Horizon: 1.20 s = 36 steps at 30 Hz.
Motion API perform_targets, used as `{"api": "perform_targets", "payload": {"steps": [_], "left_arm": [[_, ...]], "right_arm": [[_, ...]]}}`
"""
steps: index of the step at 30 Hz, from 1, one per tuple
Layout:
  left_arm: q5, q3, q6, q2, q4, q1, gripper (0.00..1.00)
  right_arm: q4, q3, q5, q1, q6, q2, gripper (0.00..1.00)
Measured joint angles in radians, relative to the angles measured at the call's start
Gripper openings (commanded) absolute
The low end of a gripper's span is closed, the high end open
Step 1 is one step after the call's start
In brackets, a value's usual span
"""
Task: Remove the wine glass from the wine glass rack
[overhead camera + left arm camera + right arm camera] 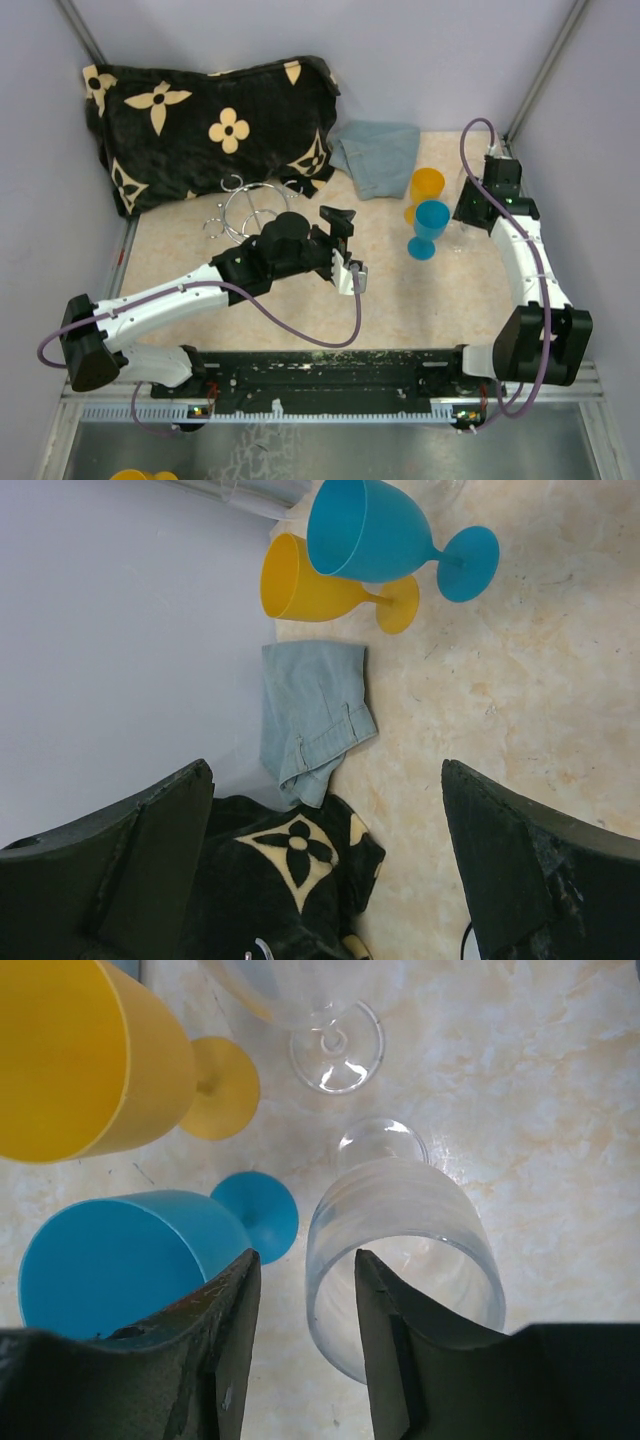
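Note:
The chrome wire wine glass rack [243, 203] stands by the black blanket, partly hidden under my left arm; its visible loops hold no glass. My left gripper [352, 250] [325, 870] is open and empty, to the right of the rack. A clear wine glass [400, 1260] [457, 232] stands upright on the table at the right. My right gripper [305, 1300] [468, 212] is open and straddles its rim, one finger outside and one inside. A second clear glass [337, 1045] stands just beyond it.
A blue wine glass [431, 226] [110, 1260] and a yellow one [426, 187] [90, 1055] stand close left of the clear glasses. A folded light-blue cloth [380, 155] and a black flowered blanket [210, 125] lie at the back. Walls close in both sides.

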Motion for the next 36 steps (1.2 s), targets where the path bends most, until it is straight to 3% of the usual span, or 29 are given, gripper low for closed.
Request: {"api": "perform_targets", "payload": {"steps": [8,16,28,36], "left_arm": [[0.000,0.000,0.000,0.000,-0.002,0.000,1.00],[0.000,0.000,0.000,0.001,-0.015,0.000,0.99],[-0.001,0.000,0.000,0.001,-0.017,0.000,0.99],[-0.002,0.000,0.000,0.001,-0.016,0.000,1.00]], "right_arm": [[-0.060,0.069,-0.037,0.000,-0.003,-0.026,0.62],[-0.062,0.172,-0.065,0.000,0.005,-0.087,0.64],[-0.076,0.183,-0.079,0.000,0.006,-0.080,0.65],[-0.066,0.185,-0.094,0.000,0.027,-0.084,0.73]]}}
